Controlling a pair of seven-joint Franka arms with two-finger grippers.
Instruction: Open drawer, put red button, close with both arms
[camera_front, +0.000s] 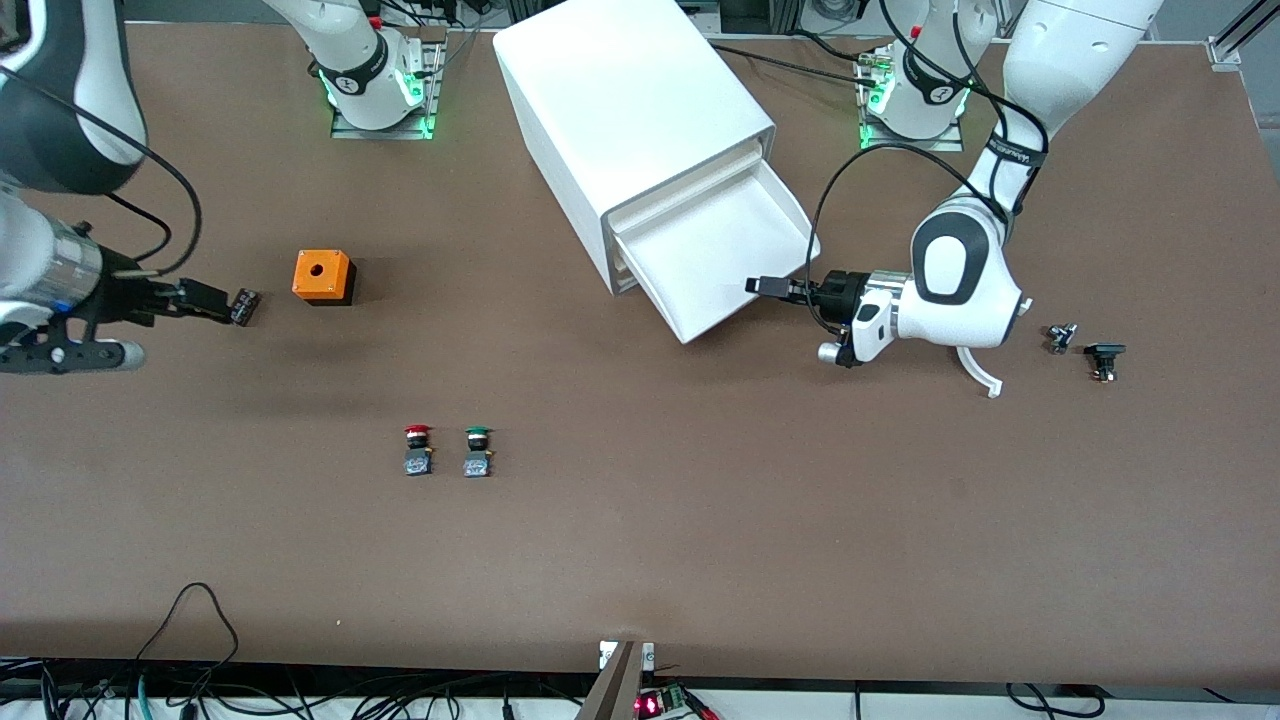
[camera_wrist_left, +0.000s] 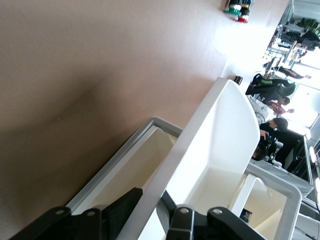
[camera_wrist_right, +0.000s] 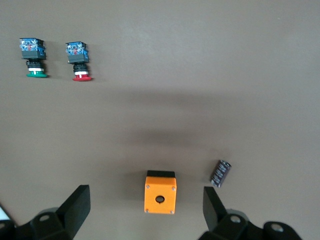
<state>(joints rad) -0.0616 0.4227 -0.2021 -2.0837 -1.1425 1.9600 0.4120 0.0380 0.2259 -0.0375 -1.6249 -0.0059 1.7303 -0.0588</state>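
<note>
The drawer (camera_front: 720, 250) stands pulled out of the white cabinet (camera_front: 620, 110), and its tray is empty. My left gripper (camera_front: 762, 286) is letting go of the drawer's front wall. In the left wrist view the black fingers (camera_wrist_left: 125, 205) sit on either side of that white wall (camera_wrist_left: 210, 150), where my left gripper (camera_wrist_left: 151, 196) is releasing it. The red button (camera_front: 418, 450) stands on the table beside the green-capped one (camera_front: 478, 450), to its left in the front view. Both show in the right wrist view, the red button (camera_wrist_right: 80, 62) and the green button (camera_wrist_right: 34, 59). My right gripper (camera_front: 222, 304) is open and empty over the table beside the orange box; it also shows in the right wrist view (camera_wrist_right: 146, 194).
An orange box (camera_front: 323, 277) with a round hole sits toward the right arm's end, with a small dark cylinder (camera_front: 245, 305) beside it. Two small dark parts (camera_front: 1062, 337) (camera_front: 1104, 358) lie at the left arm's end. A white curved piece (camera_front: 982, 375) lies below the left arm.
</note>
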